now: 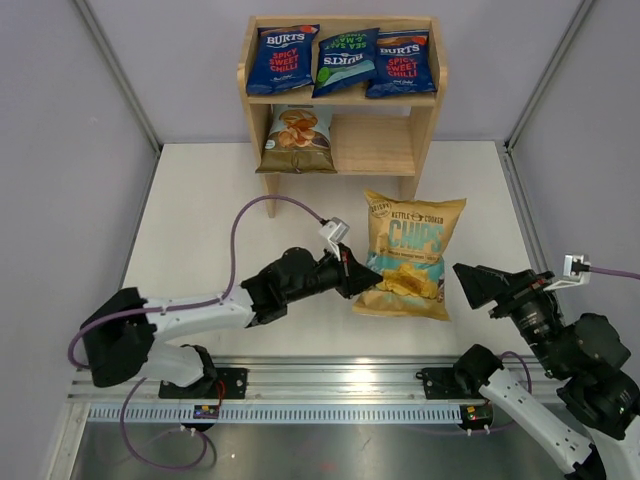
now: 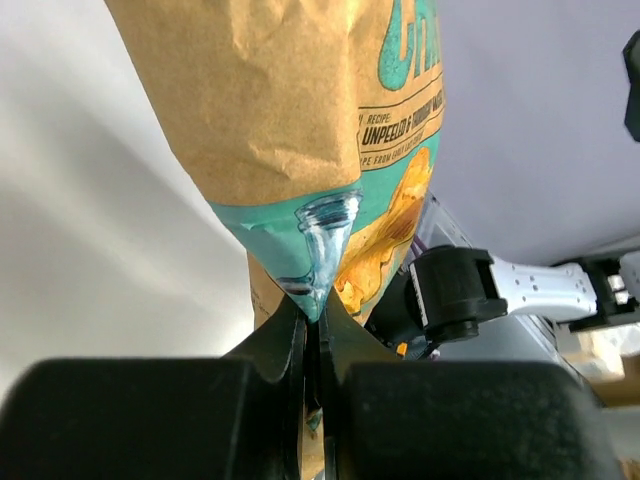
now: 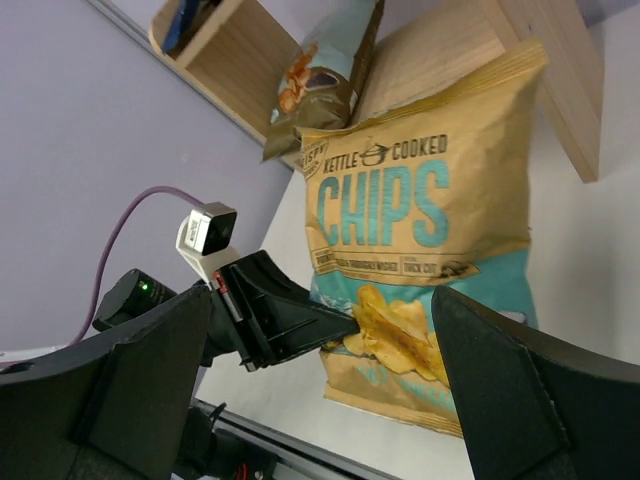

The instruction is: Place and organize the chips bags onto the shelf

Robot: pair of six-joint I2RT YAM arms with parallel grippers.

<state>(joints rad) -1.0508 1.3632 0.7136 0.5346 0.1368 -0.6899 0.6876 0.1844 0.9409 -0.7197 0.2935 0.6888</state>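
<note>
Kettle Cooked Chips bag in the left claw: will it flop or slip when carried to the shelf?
The Kettle Cooked Chips bag looks puffed and crinkly, so probably light but floppy. The left claw pinches only one edge, so it may swing or slip.

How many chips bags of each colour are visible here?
dark-blue Burts bags with red labels: 2
dark-blue Burts bag with green label: 1
pale blue-tan bag: 1
yellow bag: 1
Total: 5

A robot lab cell: plain grey walls [image 1: 60,150] box in a white table [image 1: 200,230], two arms [image 1: 190,315] [image 1: 545,415] bolted to a metal rail [image 1: 330,390].
</note>
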